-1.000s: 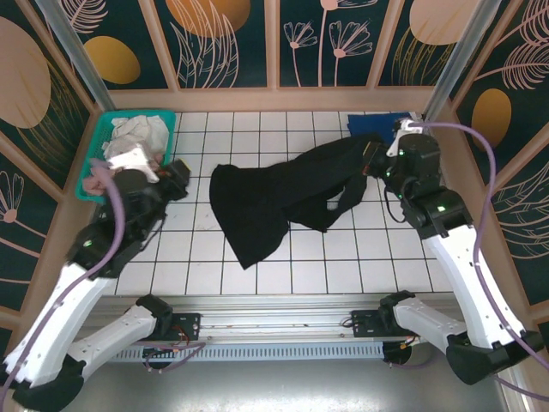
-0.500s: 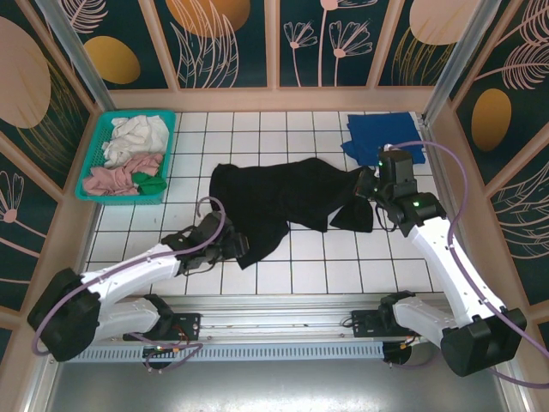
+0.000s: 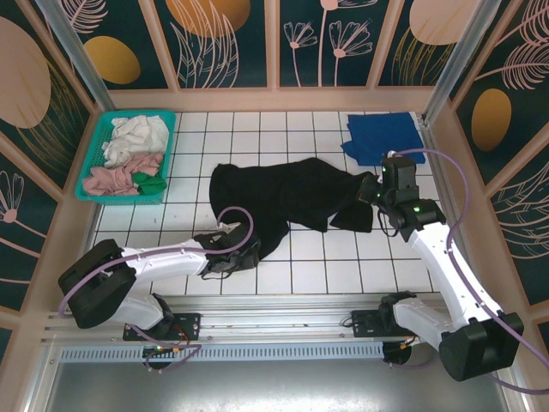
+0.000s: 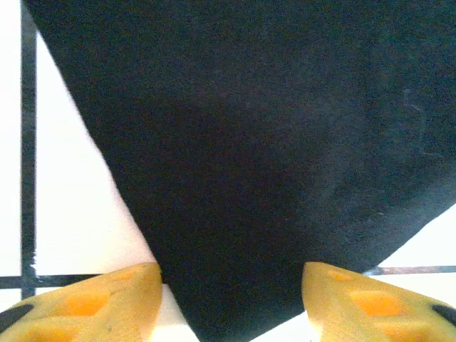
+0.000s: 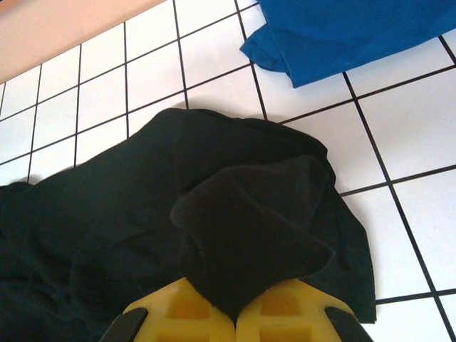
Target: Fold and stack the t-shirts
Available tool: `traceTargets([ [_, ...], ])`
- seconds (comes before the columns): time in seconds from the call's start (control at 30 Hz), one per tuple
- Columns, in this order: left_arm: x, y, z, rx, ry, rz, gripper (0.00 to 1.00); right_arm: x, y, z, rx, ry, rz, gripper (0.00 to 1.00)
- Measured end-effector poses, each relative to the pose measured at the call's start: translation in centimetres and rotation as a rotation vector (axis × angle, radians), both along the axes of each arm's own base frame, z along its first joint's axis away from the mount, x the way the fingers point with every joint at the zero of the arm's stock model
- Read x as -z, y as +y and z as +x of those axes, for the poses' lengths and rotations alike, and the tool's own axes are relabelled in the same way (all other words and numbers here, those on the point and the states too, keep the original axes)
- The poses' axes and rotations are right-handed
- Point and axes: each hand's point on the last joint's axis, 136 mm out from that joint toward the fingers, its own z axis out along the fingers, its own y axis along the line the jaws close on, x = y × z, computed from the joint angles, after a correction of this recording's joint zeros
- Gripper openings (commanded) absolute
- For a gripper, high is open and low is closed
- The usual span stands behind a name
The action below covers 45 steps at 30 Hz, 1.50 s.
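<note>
The black t-shirt (image 3: pixel 283 197) lies crumpled across the middle of the white tiled table. My left gripper (image 3: pixel 244 254) is low at its near corner. In the left wrist view the yellow fingers (image 4: pixel 92 303) stand apart, open, with the black cloth corner (image 4: pixel 249 142) lying between them, not pinched. My right gripper (image 3: pixel 371 190) is shut on a bunched fold at the shirt's right end; the right wrist view shows that black fold (image 5: pixel 242 235) rising out of the shut gripper (image 5: pixel 235 320). The royal-blue t-shirt (image 3: pixel 384 136) lies folded at the back right (image 5: pixel 356 32).
A teal mesh basket (image 3: pixel 120 198) with white, pink and green cloth stands at the back left. Wooden-framed patterned walls close in the table on three sides. Bare tiles lie along the near edge to the right of the left gripper.
My left arm swung from beside the basket down to the black shirt's near corner. My right gripper lowered the shirt's right end.
</note>
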Motion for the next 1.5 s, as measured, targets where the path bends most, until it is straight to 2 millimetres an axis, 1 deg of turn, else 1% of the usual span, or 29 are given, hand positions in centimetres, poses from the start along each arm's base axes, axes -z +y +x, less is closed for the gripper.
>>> traceTargets([
  [0.07,0.2,0.2,-0.1,0.0,0.001,0.032,0.47,0.1,-0.1,0.0,0.003,0.001,0.002,0.0],
  [0.1,0.3,0.3,-0.2,0.004,0.001,0.052,0.42,0.1,-0.2,0.1,0.003,-0.001,0.005,0.0],
  [0.17,0.5,0.6,-0.2,0.009,-0.002,0.098,0.25,0.3,-0.3,0.1,0.003,0.001,0.01,0.0],
  [0.2,0.6,0.9,-0.3,0.007,-0.005,0.119,0.18,0.3,-0.4,0.0,0.005,0.002,0.01,0.0],
  [0.27,0.5,1.2,-0.3,0.007,-0.009,0.131,0.13,0.4,-0.5,0.1,0.008,0.001,0.013,0.0],
  [0.33,0.4,1.1,-0.3,0.011,-0.014,0.123,0.01,0.3,-0.5,0.0,0.008,-0.003,0.016,0.0],
  [0.47,-0.5,1.1,-0.7,0.027,-0.018,0.108,0.0,-0.4,-0.2,-0.1,-0.008,-0.023,0.035,0.0],
  [0.53,-2.3,1.2,-0.5,0.029,-0.051,0.092,0.0,-0.8,0.2,-0.2,-0.031,-0.037,0.056,0.0],
  [0.57,-3.7,1.3,-0.1,0.025,-0.08,0.081,0.0,-1.1,0.5,-0.3,-0.043,-0.043,0.066,0.0],
  [0.6,-5.9,1.1,0.6,0.017,-0.126,0.059,0.0,-1.3,0.9,-0.5,-0.06,-0.049,0.079,0.0],
  [0.67,-11.7,0.9,2.6,-0.016,-0.251,-0.004,0.0,-2.1,1.7,-0.8,-0.096,-0.06,0.098,0.0],
  [0.7,-15.7,1.0,3.9,-0.045,-0.337,-0.047,0.0,-2.8,2.3,-0.9,-0.12,-0.071,0.109,0.0],
  [0.73,-20.1,1.4,5.3,-0.082,-0.439,-0.1,0.0,-4.1,3.2,-1.0,-0.148,-0.093,0.122,0.0],
  [0.77,-24.1,2.2,6.4,-0.121,-0.535,-0.14,0.0,-5.3,3.9,-0.9,-0.172,-0.115,0.131,0.0],
  [0.8,-28.2,3.3,7.4,-0.164,-0.636,-0.176,0.0,-7.0,4.8,-0.7,-0.197,-0.146,0.142,0.0],
  [0.83,-31.7,4.6,8.5,-0.209,-0.723,-0.194,0.0,-8.7,5.5,0.0,-0.215,-0.177,0.15,0.0],
  [0.87,-34.7,6.0,9.4,-0.255,-0.796,-0.192,0.0,-10.0,6.0,0.8,-0.223,-0.197,0.154,0.0],
  [0.93,-39.5,8.3,12.3,-0.327,-0.895,-0.136,0.0,-13.3,6.8,3.8,-0.222,-0.244,0.151,0.0],
  [0.97,-41.2,8.8,14.1,-0.349,-0.927,-0.102,0.0,-14.8,7.2,5.7,-0.22,-0.27,0.144,0.0],
  [1.03,-44.9,9.4,19.0,-0.373,-0.991,-0.029,0.0,-17.7,7.9,10.8,-0.207,-0.321,0.136,0.0],
  [1.07,-46.0,9.5,21.1,-0.375,-1.008,-0.004,0.0,-18.7,8.1,13.4,-0.199,-0.335,0.129,0.0],
  [1.13,-48.9,9.5,26.4,-0.361,-1.056,0.054,0.0,-20.9,7.9,18.9,-0.171,-0.373,0.124,0.0],
  [1.2,-51.7,9.5,30.3,-0.355,-1.138,0.087,0.0,-23.0,7.3,23.4,-0.146,-0.429,0.126,0.0],
  [1.23,-53.2,9.5,31.3,-0.348,-1.186,0.095,0.0,-24.1,6.8,24.9,-0.136,-0.463,0.131,0.0],
  [1.27,-54.1,9.6,31.9,-0.344,-1.225,0.103,0.0,-24.9,6.4,25.7,-0.132,-0.49,0.14,0.0],
  [1.3,-54.2,9.6,31.9,-0.323,-1.233,0.129,0.0,-25.6,5.7,26.1,-0.128,-0.511,0.147,0.0],
  [1.37,-54.4,10.0,30.3,-0.275,-1.235,0.169,0.0,-26.0,4.5,25.4,-0.123,-0.497,0.147,0.0],
  [1.43,-53.9,11.0,26.7,-0.232,-1.232,0.193,0.0,-26.3,3.5,23.8,-0.111,-0.473,0.134,0.0],
  [1.5,-55.1,12.3,22.6,-0.219,-1.277,0.178,0.0,-25.5,3.5,20.9,-0.124,-0.44,0.132,0.0],
])
